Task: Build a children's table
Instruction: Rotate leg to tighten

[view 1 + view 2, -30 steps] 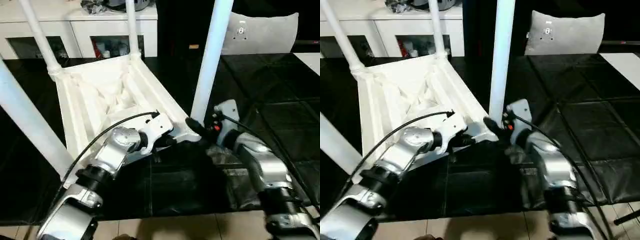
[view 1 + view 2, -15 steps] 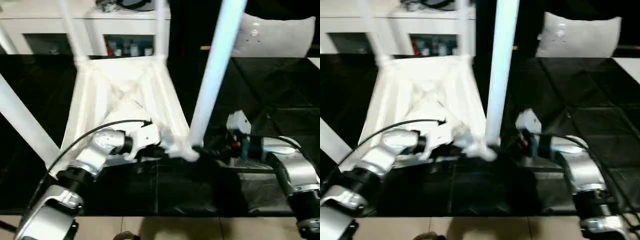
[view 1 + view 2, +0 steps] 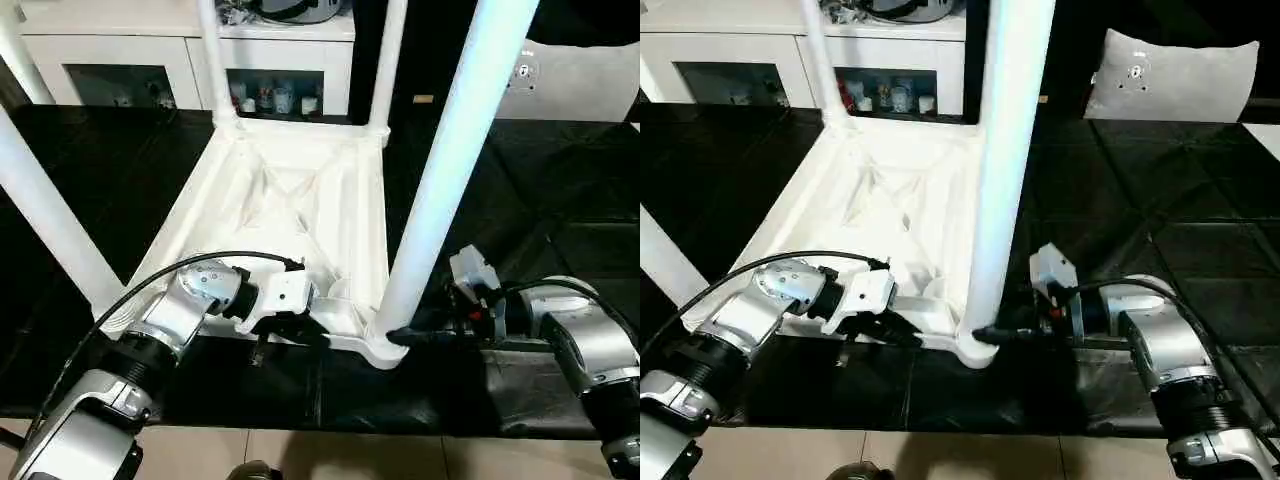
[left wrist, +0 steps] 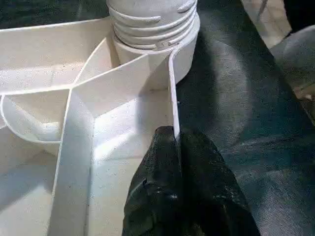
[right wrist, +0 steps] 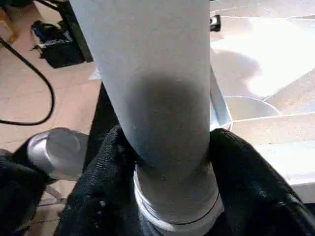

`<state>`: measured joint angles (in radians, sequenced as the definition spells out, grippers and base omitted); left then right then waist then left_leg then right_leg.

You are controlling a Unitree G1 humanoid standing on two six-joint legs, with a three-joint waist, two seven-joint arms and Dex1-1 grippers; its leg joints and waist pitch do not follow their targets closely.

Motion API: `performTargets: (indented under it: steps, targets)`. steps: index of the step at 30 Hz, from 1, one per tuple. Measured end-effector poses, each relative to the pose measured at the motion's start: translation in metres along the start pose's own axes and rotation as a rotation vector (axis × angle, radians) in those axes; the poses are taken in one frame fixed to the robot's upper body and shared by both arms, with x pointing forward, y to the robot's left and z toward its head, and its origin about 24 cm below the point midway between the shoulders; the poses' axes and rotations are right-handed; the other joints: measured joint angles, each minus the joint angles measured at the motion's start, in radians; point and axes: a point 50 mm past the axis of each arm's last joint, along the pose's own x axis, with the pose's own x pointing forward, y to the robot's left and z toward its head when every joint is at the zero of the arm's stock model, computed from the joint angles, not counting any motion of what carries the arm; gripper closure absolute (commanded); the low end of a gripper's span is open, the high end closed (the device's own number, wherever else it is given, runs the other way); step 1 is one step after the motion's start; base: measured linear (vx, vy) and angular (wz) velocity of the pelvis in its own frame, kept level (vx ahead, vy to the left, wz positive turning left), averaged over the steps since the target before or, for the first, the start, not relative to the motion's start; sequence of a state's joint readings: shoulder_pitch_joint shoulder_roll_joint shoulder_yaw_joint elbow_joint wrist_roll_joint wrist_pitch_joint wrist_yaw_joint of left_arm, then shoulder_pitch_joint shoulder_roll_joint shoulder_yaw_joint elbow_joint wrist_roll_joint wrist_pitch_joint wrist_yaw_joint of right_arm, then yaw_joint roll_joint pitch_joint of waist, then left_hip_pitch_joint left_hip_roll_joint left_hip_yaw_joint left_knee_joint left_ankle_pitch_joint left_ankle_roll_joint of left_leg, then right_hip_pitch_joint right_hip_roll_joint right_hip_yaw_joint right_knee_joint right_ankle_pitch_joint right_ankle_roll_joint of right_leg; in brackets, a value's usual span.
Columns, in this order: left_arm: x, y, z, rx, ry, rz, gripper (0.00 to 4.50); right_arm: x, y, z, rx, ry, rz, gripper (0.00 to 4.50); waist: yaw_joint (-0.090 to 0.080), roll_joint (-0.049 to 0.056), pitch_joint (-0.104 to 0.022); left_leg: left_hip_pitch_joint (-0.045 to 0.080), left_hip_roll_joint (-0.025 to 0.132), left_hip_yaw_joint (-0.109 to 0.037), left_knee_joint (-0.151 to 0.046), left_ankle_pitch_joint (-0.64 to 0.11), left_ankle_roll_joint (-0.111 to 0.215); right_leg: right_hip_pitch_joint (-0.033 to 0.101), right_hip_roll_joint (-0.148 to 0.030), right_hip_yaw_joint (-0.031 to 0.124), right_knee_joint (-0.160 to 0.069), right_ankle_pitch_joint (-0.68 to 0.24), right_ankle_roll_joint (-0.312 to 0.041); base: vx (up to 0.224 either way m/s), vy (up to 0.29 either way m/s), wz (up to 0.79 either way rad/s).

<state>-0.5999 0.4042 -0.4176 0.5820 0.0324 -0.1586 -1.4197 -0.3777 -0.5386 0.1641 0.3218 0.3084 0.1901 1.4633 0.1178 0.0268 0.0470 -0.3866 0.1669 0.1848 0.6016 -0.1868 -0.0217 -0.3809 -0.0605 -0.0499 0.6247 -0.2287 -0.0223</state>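
Note:
The children's table lies upside down on the black mat, its ribbed top (image 3: 290,190) facing up and its legs standing in the corner sockets. My left gripper (image 3: 292,326) is shut on the thin rim wall (image 4: 173,88) of the top, close to the near right socket (image 4: 152,29). My right gripper (image 3: 402,336) reaches in from the right. Its fingers (image 5: 103,177) press on both sides of the near right leg (image 3: 450,160), just above the threaded base. The near left leg (image 3: 45,210) and two far legs (image 3: 215,60) also stand upright.
A white cabinet with dark glass doors (image 3: 110,50) runs along the back. A grey cushion (image 3: 1175,75) lies at the back right. The black mat (image 3: 560,190) spreads to the right, and beige floor tiles (image 3: 400,455) begin at its near edge.
The camera has moved, so the whole picture has shifted. My right gripper has moved across to the base of the near right leg and closed round it. The left grip is unchanged.

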Motion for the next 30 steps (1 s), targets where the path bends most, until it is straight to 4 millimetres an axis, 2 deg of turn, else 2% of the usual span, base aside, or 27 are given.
performTargets:
  steps: [7, 11, 13, 17, 21, 24, 27, 28, 30]
  targets:
    - [0.003, 0.001, 0.001, -0.045, -0.024, 0.003, 4.50, 0.000, 0.002, -0.001, 0.017, -0.007, 0.000, 2.55, 0.002, 0.000, 0.000, 0.000, 0.000, 0.000, 0.000, 0.000, 0.000, 0.000, 0.000, 0.000, 0.000, 0.000, 0.000, 0.000, 0.000, 0.00]
    - [0.005, 0.005, 0.002, -0.127, -0.040, 0.057, 4.50, 0.001, 0.003, -0.004, 0.039, -0.045, -0.086, 2.56, 0.001, 0.000, 0.000, 0.002, 0.000, 0.001, 0.000, 0.000, -0.001, 0.001, -0.001, 0.000, 0.001, 0.001, -0.001, 0.000, 0.000, 0.00]
    - [0.005, 0.007, 0.001, -0.169, -0.037, 0.110, 4.50, 0.004, 0.000, -0.006, 0.051, -0.066, -0.160, 2.56, -0.006, 0.000, 0.000, 0.003, 0.000, 0.001, 0.001, 0.000, -0.003, 0.001, -0.001, 0.001, 0.002, 0.003, -0.001, 0.000, 0.000, 0.00]
    - [0.011, 0.014, 0.002, -0.247, -0.030, 0.234, 4.50, 0.013, -0.013, -0.006, 0.096, -0.117, -0.382, 2.57, -0.051, 0.000, 0.000, 0.005, 0.000, 0.001, 0.000, 0.002, -0.006, 0.000, 0.000, 0.002, 0.001, 0.006, 0.000, 0.000, 0.000, 0.00]
    - [0.020, 0.023, 0.006, -0.309, -0.029, 0.373, 4.50, 0.024, -0.027, -0.003, 0.130, -0.150, -0.593, 2.57, -0.081, 0.000, 0.000, 0.007, 0.000, 0.001, 0.000, 0.002, -0.007, 0.000, 0.000, 0.002, 0.001, 0.006, 0.001, 0.000, 0.000, 0.00]
    - [0.033, 0.034, 0.014, -0.351, -0.021, 0.518, 4.50, 0.037, -0.041, 0.003, 0.190, -0.184, -0.812, 2.59, -0.091, 0.000, 0.000, 0.006, 0.000, 0.001, -0.001, 0.003, -0.007, -0.001, 0.001, 0.003, 0.001, 0.007, 0.001, 0.000, 0.000, 0.00]
    - [0.044, 0.040, 0.022, -0.371, -0.025, 0.591, 4.50, 0.043, -0.045, 0.006, 0.205, -0.204, -0.940, 2.59, -0.090, 0.000, 0.000, 0.004, 0.000, 0.001, -0.002, 0.003, -0.007, -0.002, 0.001, 0.003, -0.002, 0.009, -0.002, 0.000, 0.000, 0.00]
    - [0.046, 0.041, 0.023, -0.368, -0.030, 0.601, 4.50, 0.042, -0.046, 0.006, 0.202, -0.210, -0.953, 2.24, -0.088, 0.000, 0.000, 0.003, 0.000, 0.001, -0.003, 0.002, -0.007, -0.002, 0.001, 0.002, -0.004, 0.009, -0.002, 0.000, 0.000, 0.00]
    - [0.049, 0.042, 0.026, -0.366, -0.032, 0.618, 4.50, 0.042, -0.046, 0.006, 0.198, -0.223, -0.973, 1.89, -0.083, 0.005, -0.003, 0.001, -0.001, 0.001, -0.006, 0.002, -0.005, -0.002, 0.001, 0.002, -0.010, 0.010, 0.000, 0.000, 0.000, 0.00]
